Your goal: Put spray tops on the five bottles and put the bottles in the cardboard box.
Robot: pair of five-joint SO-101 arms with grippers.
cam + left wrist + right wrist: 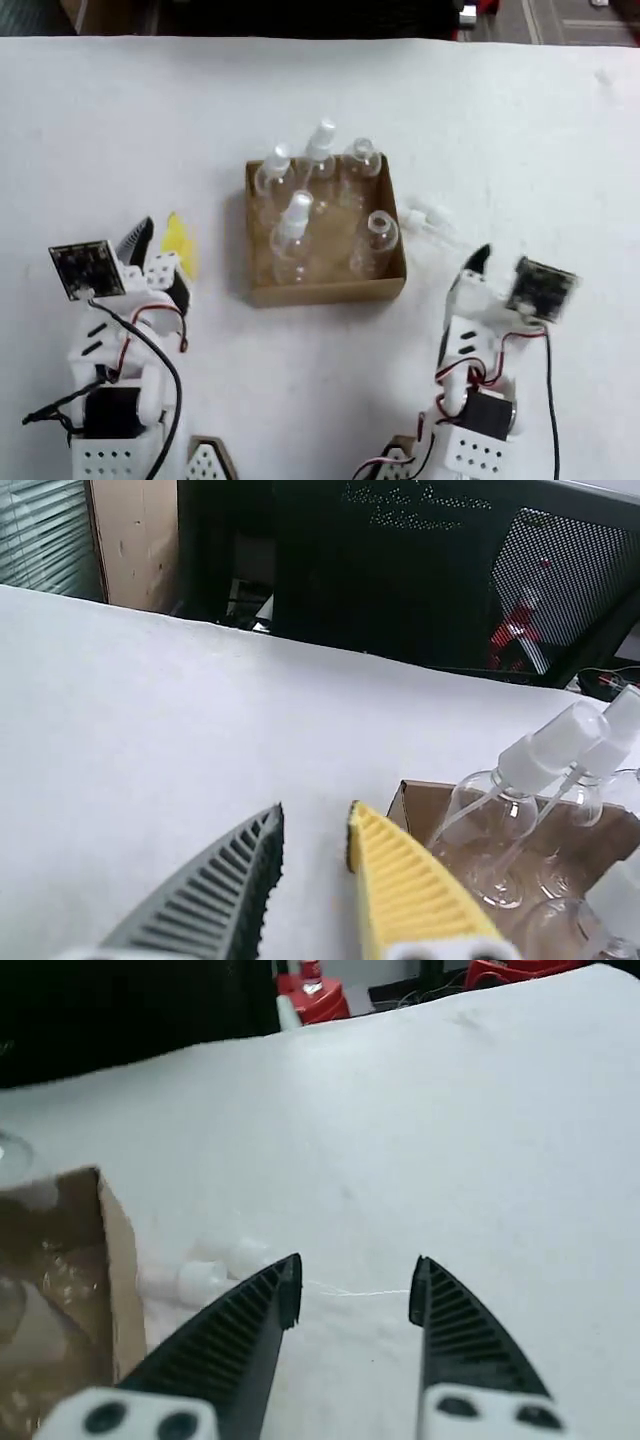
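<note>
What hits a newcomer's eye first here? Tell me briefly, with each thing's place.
The brown cardboard box in the middle of the white table holds five clear plastic bottles: three wear white spray tops, while two on its right side in the high view are bare. Two loose spray tops lie on the table just right of the box. The yellow-and-grey-fingered left hand and black-fingered right hand flank it, both open.

brown cardboard box (325, 291), clear bottles (375, 242), white table (120, 120)

White table (150, 120); red items (325, 1002) beyond far edge
</note>
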